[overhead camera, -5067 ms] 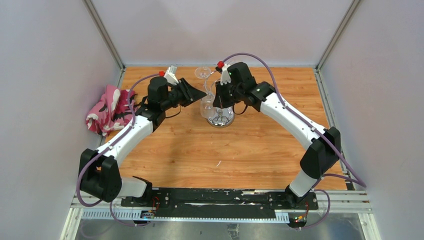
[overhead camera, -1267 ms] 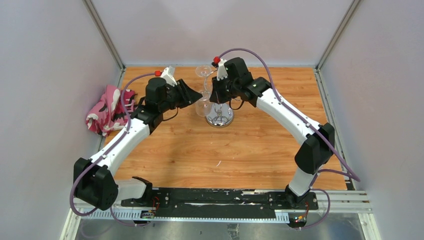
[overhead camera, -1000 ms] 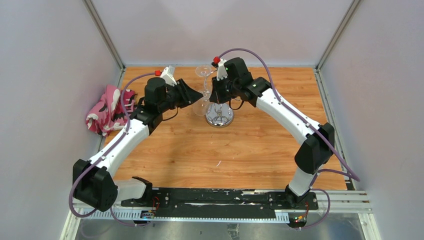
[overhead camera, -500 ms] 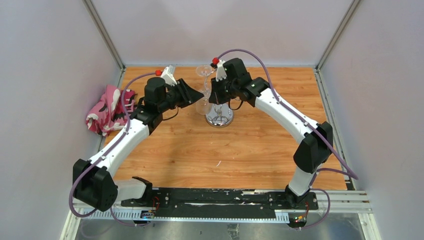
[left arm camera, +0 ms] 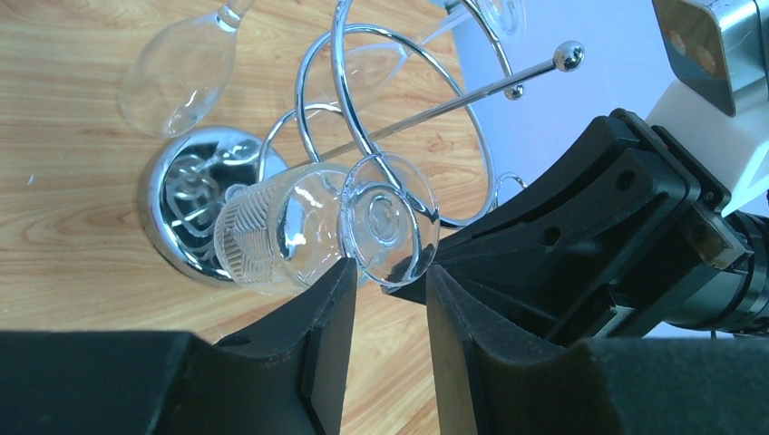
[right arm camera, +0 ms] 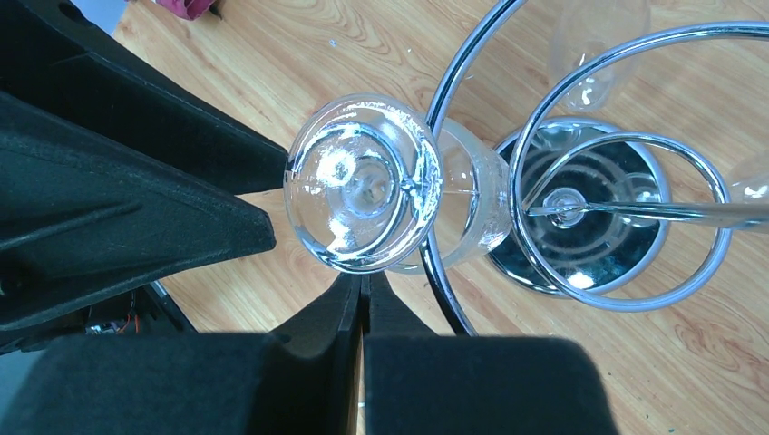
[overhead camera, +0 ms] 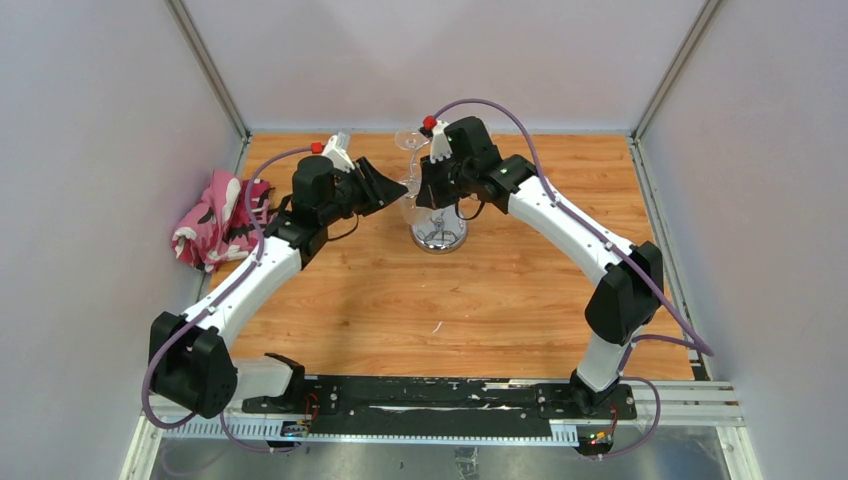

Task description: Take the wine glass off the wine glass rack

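Lying at the far left of the table point(overhead camera: 520, 290), close to the side wall, is a crumpled pink patterned cloth point(overhead camera: 213, 228), well apart from everything else. Next comes the left gripper point(left arm camera: 388, 276), reaching in toward the middle of the table; its two black fingers point(left arm camera: 325, 317) stand apart with a clear gap between them, clamped on nothing. The wine glass point(right arm camera: 363, 181) sits right at the mouth of that gap. It is tilted, its round foot turned toward the left wrist camera and its ribbed bowl behind the foot, toward the mirror-like base. In the right wrist view its foot lies just left of the chrome top ring, with the bowl crossing under that wire; whether the glass hangs on a loop cannot be told. The wine glass rack point(overhead camera: 438, 238) stands just right of the glass at the centre of the far half of the table, its shiny round base on the wood and a ball-tipped post rising through the ring. A second glass point(left arm camera: 177, 77) hangs bowl-down on the rack's other side. Right of the rack, the right gripper point(right arm camera: 364, 283) comes in from above, its fingers pressed together with only a thin seam between them, their tips at the rim of the glass's foot.
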Available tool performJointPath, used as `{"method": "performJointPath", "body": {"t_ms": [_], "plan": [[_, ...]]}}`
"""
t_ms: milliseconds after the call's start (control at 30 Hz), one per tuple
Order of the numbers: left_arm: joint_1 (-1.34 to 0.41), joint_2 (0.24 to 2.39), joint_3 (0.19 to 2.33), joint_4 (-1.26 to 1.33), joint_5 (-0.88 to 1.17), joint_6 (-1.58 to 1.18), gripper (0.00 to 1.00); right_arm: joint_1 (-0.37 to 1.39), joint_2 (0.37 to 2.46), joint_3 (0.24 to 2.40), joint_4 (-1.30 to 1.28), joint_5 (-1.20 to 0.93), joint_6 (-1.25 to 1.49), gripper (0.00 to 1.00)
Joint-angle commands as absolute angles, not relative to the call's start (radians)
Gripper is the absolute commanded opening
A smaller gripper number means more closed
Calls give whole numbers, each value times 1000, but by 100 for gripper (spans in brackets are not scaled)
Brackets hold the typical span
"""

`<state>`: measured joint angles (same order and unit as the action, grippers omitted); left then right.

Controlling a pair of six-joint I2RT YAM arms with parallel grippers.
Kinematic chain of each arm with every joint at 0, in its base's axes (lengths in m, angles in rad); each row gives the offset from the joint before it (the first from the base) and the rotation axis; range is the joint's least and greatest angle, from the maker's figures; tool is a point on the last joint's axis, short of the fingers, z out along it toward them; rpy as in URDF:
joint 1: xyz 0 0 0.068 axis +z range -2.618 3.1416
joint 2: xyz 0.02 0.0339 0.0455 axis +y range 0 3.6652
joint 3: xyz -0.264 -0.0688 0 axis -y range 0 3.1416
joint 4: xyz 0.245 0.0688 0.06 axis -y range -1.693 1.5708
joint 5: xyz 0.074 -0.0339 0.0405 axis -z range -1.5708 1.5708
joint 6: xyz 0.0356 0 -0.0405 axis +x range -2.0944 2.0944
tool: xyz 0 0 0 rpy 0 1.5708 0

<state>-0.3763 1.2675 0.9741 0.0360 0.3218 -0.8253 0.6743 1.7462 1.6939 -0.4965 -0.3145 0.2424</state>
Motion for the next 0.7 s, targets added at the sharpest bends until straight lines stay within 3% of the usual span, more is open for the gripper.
{"method": "performJointPath", "body": {"t_ms": [0,267,667], "plan": [[-390,1266,961,98,309,-831,40,687,1749,1692,-483,-304,233,0],[-390,1244,942,99,292,-824,40,686,1740,1734,-577,-110,216,0],[-390,1245,931,98,258,-813,41,678,1767,1812,-586,-63,188,0]]}}
